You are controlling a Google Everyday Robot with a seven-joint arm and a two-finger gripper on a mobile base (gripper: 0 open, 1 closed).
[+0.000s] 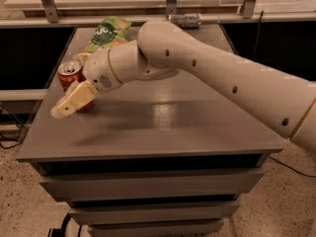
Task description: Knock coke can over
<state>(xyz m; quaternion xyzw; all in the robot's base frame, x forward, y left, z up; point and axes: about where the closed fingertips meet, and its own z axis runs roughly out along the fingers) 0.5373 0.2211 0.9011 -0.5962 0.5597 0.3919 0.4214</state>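
Note:
The coke can [67, 74] is a small red can with a silver top. It stands upright near the left edge of the grey table [163, 127]. My gripper [71, 101] is cream-coloured and sits low over the table, right against the can's front right side, where it hides the can's lower part. The white arm [207, 73] reaches in from the right across the table.
A green snack bag [106, 33] lies behind the can at the table's back left. A silver-grey can [185, 19] lies on its side at the back edge. The table's left edge is close beside the coke can. A metal frame stands behind the table.

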